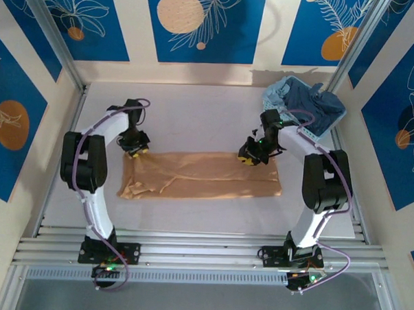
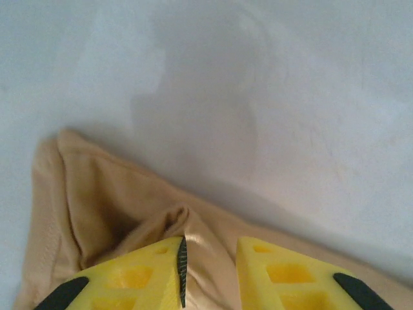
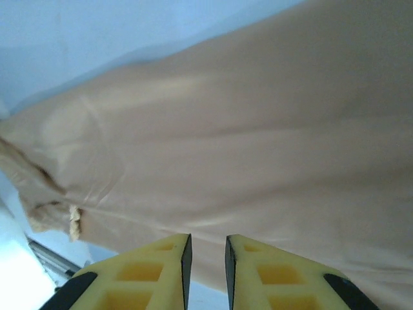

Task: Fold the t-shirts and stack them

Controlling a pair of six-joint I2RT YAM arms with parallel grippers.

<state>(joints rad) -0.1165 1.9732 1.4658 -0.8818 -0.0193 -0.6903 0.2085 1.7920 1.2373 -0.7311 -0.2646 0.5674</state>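
Our left gripper (image 1: pixel 134 150) is part open at a far corner of the tan t-shirt (image 1: pixel 199 175); right gripper (image 1: pixel 247 159): we cannot tell.

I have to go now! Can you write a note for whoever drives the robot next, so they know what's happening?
Left gripper: jaws part open over a bunched fold at the far-left corner of the tan t-shirt.
Right gripper: jaws almost together at the shirt's far edge; grip unclear.
The tan t-shirt lies on the table as a long strip, plain side up. The blue t-shirt sits crumpled in the basket, far right.
Done: tan shirt partly folded.
Left: finish folding it, fold the blue one, stack both.
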